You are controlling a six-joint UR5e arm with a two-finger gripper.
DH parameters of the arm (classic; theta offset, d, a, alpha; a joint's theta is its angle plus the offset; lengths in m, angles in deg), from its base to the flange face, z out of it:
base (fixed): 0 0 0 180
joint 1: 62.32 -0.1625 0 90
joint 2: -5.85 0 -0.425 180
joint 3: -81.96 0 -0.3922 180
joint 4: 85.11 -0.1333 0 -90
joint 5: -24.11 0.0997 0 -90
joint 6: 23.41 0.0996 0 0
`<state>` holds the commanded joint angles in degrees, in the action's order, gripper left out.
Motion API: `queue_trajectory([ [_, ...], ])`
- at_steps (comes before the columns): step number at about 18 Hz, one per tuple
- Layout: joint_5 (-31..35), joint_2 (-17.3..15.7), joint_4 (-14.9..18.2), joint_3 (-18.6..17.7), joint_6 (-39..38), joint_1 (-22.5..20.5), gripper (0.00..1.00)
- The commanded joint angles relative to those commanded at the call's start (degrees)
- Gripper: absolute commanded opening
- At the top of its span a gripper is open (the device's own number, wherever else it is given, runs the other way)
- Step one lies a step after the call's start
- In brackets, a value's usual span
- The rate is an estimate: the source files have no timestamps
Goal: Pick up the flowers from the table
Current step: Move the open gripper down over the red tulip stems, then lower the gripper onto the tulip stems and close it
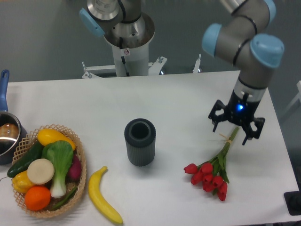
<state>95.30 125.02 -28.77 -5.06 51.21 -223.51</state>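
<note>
camera view from up top, starting at the near edge of the big white flat table with rounded corners (178, 101): a yellow banana (103, 196) lies near the front, just right of a woven wicker basket (80, 165) packed with veg and fruit (cucumber, bok choy, an orange, yellow bits). over on the right near side is the small bunch of red tulips with thin green stems tied with tan string (212, 173), lying flat, heads toward the front, stems running up and away to the right.

mid table there's a dark ribbed cylinder cup (139, 141), upright, open top, well apart from the flowers, so nothing sits between them and the arm.

the black two-finger gripper (236, 125) with its blue light hangs right over the far stem end, about where the string is. its fingers are spread wide with the stem between them, holding nothing. can't tell if it's touching the stems.

far left edge has a steel pot with a blue handle (6, 132), and at the back the silver robot base pedestal (127, 40).
</note>
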Motion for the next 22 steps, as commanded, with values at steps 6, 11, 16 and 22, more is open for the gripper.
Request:
queue_trajectory([
  [6,1.93,1.94,-0.44,0.1,0.61,-0.09,1.0],
  [11,4.3,5.54,-0.44,2.38,3.6,0.26,1.0],
  [16,4.75,7.56,-0.35,2.73,3.6,0.35,1.0],
  [22,4.75,7.74,-0.35,1.33,3.6,0.26,1.0],
])
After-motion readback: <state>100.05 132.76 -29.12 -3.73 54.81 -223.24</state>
